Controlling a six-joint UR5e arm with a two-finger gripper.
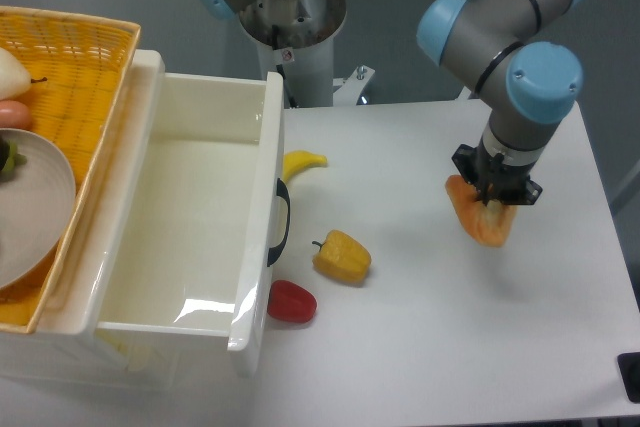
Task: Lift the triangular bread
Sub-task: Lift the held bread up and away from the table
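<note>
The triangular bread (478, 217) is an orange-tan wedge at the right of the white table. My gripper (495, 197) points straight down and is shut on the triangular bread, with its dark fingers on the wedge's upper part. The bread hangs tilted with its tip down, and a shadow lies below and to its right, so it looks slightly lifted off the table. The fingertips are partly hidden by the gripper body.
A yellow pepper (342, 257), a red toy (291, 301) and a yellow banana (301, 162) lie near the table's middle. A white bin (180, 217) with a black handle stands at the left. A wicker basket (85, 57) with a plate is to the left of it.
</note>
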